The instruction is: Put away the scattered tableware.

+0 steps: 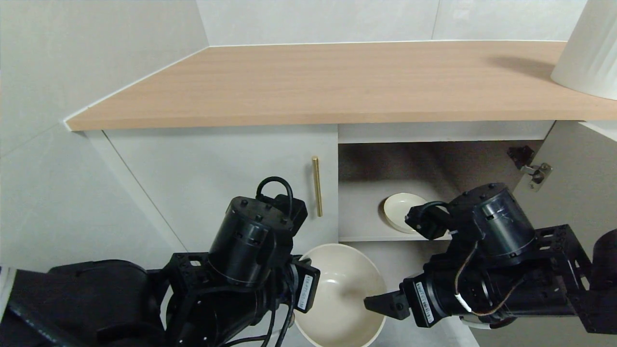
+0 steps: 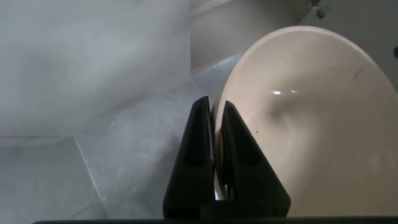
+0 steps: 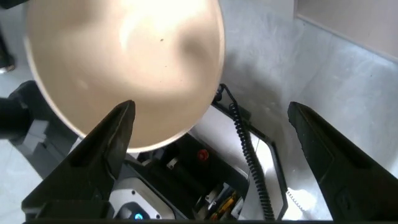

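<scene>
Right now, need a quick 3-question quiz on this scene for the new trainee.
1. True or false: the left gripper is shut on the rim of the bowl.
2. Where is the small dish? A inside the bowl; B on the cabinet shelf; C in the right gripper.
3. Fill in: the right gripper is ____ (open/shut).
Key: 1 true; 2 B; 3 open.
</scene>
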Robot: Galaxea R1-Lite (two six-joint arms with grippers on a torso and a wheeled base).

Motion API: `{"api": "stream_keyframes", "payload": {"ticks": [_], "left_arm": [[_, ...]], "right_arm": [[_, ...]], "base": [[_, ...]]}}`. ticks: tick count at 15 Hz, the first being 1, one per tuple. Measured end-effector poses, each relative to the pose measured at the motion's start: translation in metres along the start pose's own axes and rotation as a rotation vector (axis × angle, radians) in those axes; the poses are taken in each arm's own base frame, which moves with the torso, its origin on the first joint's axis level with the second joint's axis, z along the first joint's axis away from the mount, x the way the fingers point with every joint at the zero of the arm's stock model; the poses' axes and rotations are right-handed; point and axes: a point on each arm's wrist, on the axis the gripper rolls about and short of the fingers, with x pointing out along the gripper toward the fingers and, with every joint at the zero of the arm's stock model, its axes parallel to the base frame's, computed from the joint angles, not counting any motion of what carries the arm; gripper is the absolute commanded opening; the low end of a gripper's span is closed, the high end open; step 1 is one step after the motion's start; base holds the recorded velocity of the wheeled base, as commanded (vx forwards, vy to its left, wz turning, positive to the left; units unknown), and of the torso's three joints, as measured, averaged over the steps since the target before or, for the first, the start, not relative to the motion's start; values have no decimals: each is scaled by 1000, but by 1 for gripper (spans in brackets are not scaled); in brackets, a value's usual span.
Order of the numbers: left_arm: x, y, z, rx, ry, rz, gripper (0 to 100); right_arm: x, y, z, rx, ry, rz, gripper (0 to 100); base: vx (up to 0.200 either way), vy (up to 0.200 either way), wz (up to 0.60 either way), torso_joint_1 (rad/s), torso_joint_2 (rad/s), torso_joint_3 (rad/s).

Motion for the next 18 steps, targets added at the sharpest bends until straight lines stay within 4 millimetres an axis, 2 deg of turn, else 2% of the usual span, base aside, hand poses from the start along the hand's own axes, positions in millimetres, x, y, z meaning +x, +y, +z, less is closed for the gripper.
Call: {"api": "stream_keyframes", "payload": {"ticks": [18], "left_arm": [[1, -2, -1, 3, 4, -4, 0]], "right_arm": [[10, 0, -4, 1, 35, -4, 0]], "base": [[0, 0, 0, 0, 0, 0]]}}
